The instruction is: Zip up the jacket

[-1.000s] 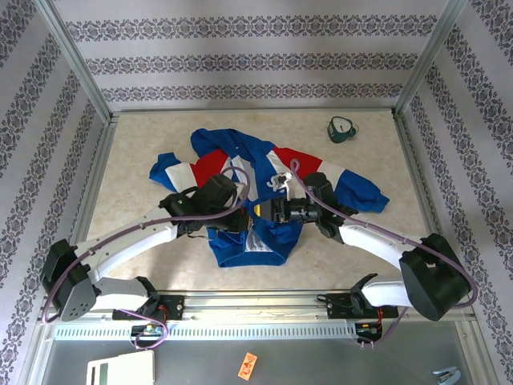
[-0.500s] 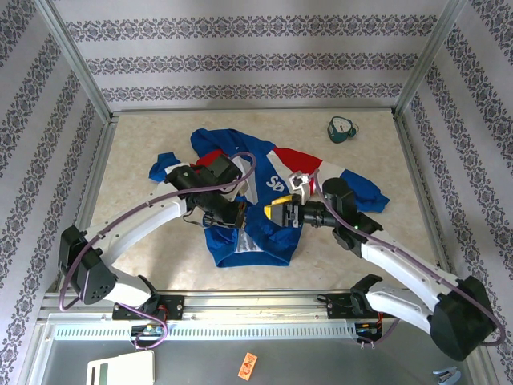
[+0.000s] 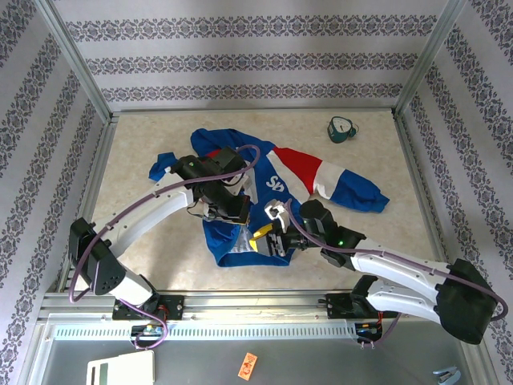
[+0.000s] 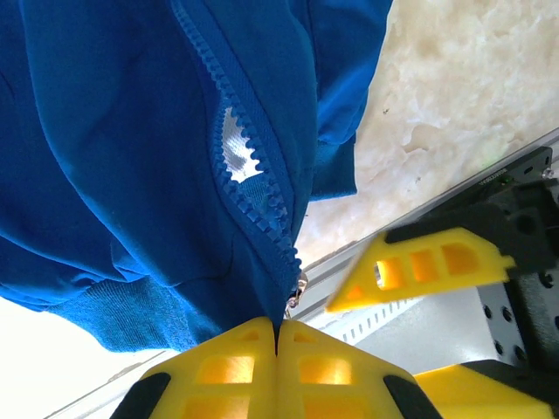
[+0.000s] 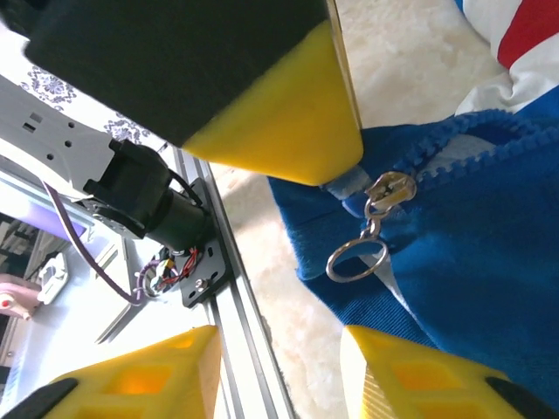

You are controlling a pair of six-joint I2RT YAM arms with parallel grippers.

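Showing a beige marbled table [image 3: 144, 144] fenced by a metal frame [image 3: 76, 64], with walls [image 3: 240, 64] papered in grey patterned bands. At centre lies the jacket [image 3: 280, 172], spread face up, collar far, hem near, its sleeves reaching left and right. The left gripper [image 4: 277, 336], over the jacket's left half, has its jaws pressed together on the jacket's zipper edge just above the hem. The right gripper [image 5: 278, 336], at the hem's right side, stands parted and holds nothing; the zipper's ring pull [image 5: 358, 257] hangs just beyond its fingertips, beside the left gripper's finger. A small teal object [image 3: 342, 128] sits at the far right corner, well apart from the jacket.
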